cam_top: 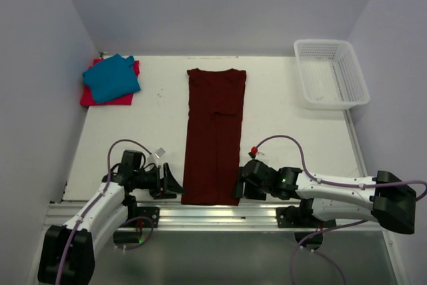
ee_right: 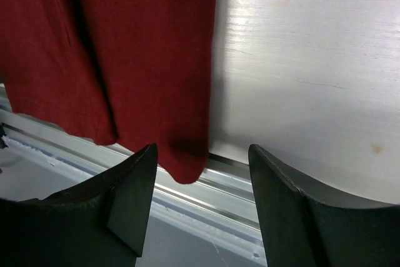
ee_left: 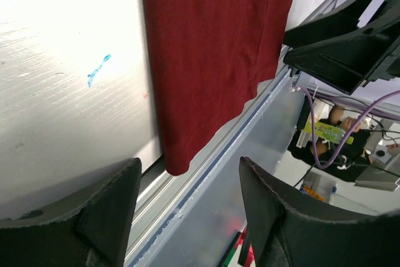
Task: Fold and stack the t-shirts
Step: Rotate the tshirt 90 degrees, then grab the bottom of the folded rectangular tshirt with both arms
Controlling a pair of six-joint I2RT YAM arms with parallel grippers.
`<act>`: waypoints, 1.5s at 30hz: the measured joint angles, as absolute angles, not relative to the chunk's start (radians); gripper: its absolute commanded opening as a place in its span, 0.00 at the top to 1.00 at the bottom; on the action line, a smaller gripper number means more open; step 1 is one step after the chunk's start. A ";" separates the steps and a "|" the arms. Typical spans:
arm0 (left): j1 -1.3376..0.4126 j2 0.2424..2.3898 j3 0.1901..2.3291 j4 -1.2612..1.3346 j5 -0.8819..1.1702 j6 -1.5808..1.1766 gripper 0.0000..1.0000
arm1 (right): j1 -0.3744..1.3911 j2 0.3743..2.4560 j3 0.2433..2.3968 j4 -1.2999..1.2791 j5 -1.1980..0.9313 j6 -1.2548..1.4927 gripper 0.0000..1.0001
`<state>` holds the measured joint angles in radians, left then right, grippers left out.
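At the near edge, our left gripper [cam_top: 171, 182] lies low just left of the dark maroon t-shirt [cam_top: 215, 131]. It is released, its fingers [ee_left: 106, 217] spread wide with nothing between them. In the left wrist view we see the shirt's near left corner beyond the gap, drooping onto the aluminium rail [cam_top: 200, 213]. Our right gripper [cam_top: 237, 189] sits just right of the same hem, likewise released. The shirt's near right corner lies ahead of its gap, not pinched.

The maroon shirt lies flat on the white table [cam_top: 287, 138], folded lengthwise into a long narrow strip. Its hem hangs slightly past the table's near edge and its collar end points toward the far wall. A small blue mark [ee_left: 97, 70] stains the table just left of it.

In the far left corner we find the teal blue t-shirt [cam_top: 112, 78] folded on top of the bright red-pink t-shirt [cam_top: 90, 100], whose edges show beneath. At the far right stands the white plastic mesh basket [cam_top: 331, 103], well apart from all three shirts.
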<state>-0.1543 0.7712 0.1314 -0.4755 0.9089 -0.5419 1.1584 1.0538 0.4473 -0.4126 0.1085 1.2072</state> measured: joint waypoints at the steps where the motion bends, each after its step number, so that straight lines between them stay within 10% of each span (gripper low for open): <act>1: -0.165 0.780 0.128 -0.459 0.909 -0.550 0.34 | 1.158 1.058 0.445 -0.403 0.108 1.211 0.37; 30: -0.318 0.925 0.063 -0.197 0.899 -0.810 0.88 | 1.173 1.118 0.414 -0.257 0.057 1.295 0.50; 39: -0.451 0.974 0.127 -0.129 0.864 -0.887 0.04 | 1.174 1.117 0.412 -0.254 0.054 1.303 0.50; 45: -0.478 0.894 0.190 -0.273 0.776 -0.848 0.07 | 1.174 1.074 0.392 -0.278 0.060 1.309 0.51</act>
<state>-0.4782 0.8944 0.1902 -0.2726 0.7757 -0.8478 1.1736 1.0740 0.3920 -0.2775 0.0601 1.3090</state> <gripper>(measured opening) 0.975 0.491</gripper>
